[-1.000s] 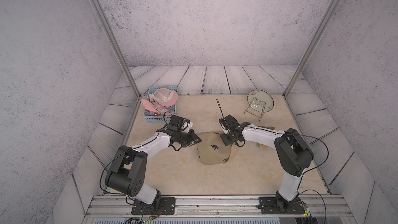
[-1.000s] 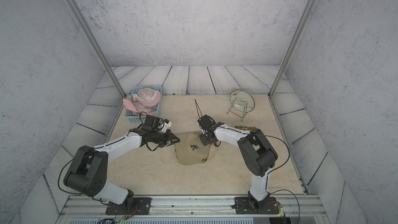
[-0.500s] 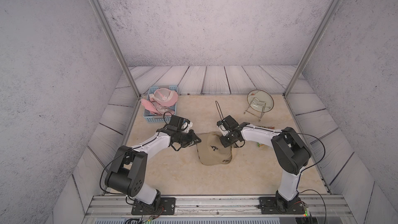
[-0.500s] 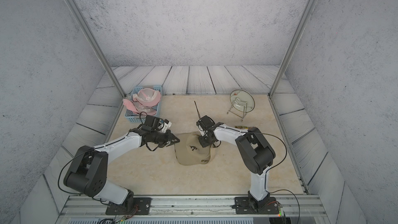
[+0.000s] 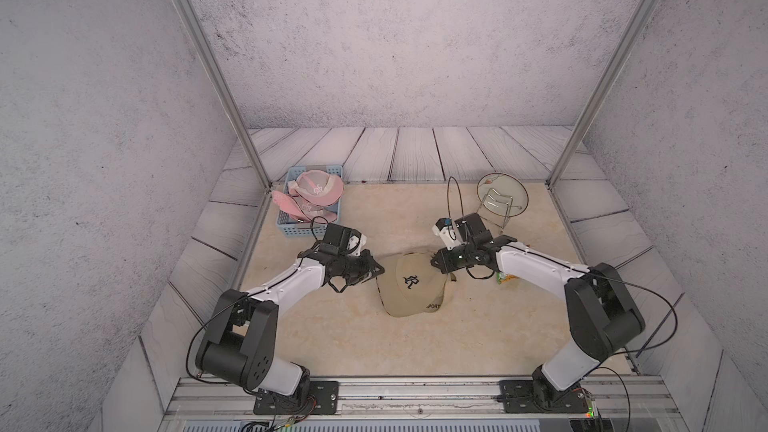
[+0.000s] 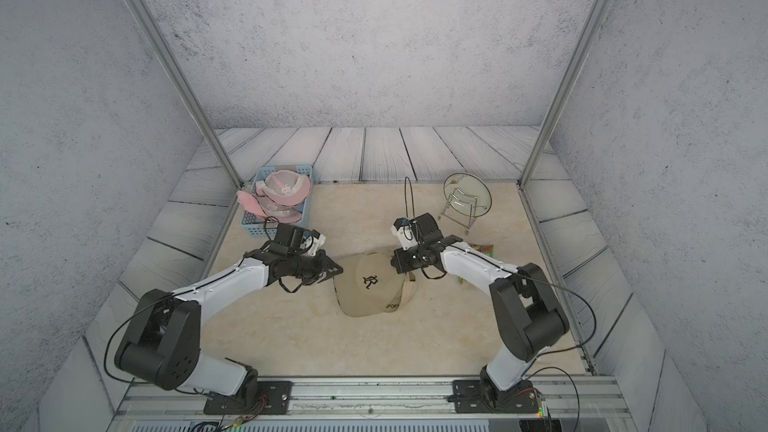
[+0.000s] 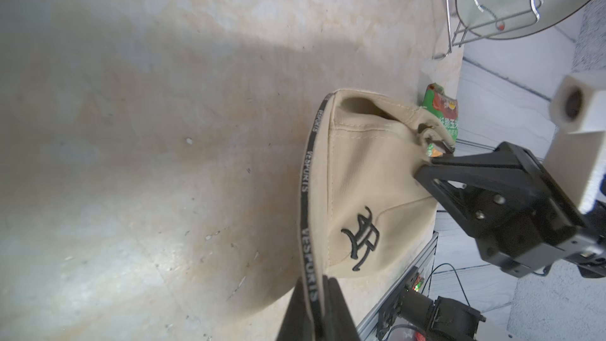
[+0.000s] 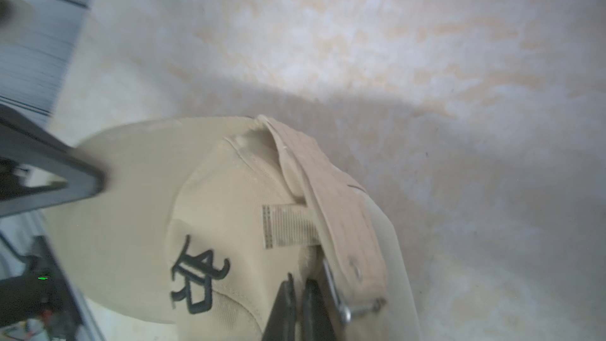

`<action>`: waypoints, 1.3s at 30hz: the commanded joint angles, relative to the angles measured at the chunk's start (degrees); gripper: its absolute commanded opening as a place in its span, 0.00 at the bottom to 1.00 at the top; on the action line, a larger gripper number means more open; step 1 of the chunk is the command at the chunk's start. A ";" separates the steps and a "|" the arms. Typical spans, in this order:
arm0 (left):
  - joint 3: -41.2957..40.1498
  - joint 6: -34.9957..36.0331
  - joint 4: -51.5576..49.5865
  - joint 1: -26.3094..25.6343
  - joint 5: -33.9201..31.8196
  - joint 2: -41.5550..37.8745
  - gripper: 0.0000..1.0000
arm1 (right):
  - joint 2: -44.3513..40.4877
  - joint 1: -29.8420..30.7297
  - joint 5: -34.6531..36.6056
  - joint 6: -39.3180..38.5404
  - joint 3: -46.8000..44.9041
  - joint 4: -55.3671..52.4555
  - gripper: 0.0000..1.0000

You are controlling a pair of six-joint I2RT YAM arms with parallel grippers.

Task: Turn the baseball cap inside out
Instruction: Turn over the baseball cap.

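**Left tool** (image 5: 379, 271): clenched. In the left wrist view its fingers (image 7: 334, 316) pinch the black lettered band along the rim of the cap (image 7: 360, 191), with no gap between them.

**Right tool** (image 5: 435, 261): also clenched, jaws nearly together. It grips the cap's rear edge just beside the metal strap buckle (image 8: 347, 313). The right wrist view shows its fingers (image 8: 282, 310) pressed into the fabric there.

**Cap:** tan, held up off the bench (image 5: 332, 338) at lower centre of both top views (image 5: 409, 284) (image 6: 370, 284), between the two tools.
- The black embroidered logo faces outward, so the crown is not turned.
- The brim is held up, pointing toward the lower edge of the frame.
- The rear edge is drawn up toward the right tool.

**Arms:** both start from bases on the rail at the bottom edge.
- The left arm (image 5: 286, 284) runs up and right from the lower left.
- The right arm (image 5: 540, 272) runs up and left from the lower right.
- Both forearms are low and nearly level, and the wrists meet the cap from opposite sides.
- A black cable loop (image 5: 453, 201) stands above the right wrist.

**Surroundings:**
- A blue basket (image 5: 291, 227) sits at the upper left of the bench, holding pink caps (image 5: 320, 189). It is close behind the left wrist and not touching it.
- A plate (image 5: 502, 197) stands upright in a wire rack (image 5: 498, 211) at the upper right of the bench.
- A green packet (image 6: 478, 249) lies on the bench beside the right forearm, which hides part of it.
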 commanded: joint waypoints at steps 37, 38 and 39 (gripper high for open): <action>-0.01 -61.07 0.43 -7.87 -23.36 -23.39 0.00 | -31.66 18.02 16.97 -27.70 -33.80 46.45 0.63; -0.17 -61.86 0.47 -8.25 -23.45 -23.24 0.00 | -30.84 18.63 17.27 -28.74 -33.39 46.25 0.63; -0.47 -62.47 1.34 -8.53 -23.60 -23.07 0.00 | -30.00 19.16 17.25 -29.59 -32.81 45.76 0.63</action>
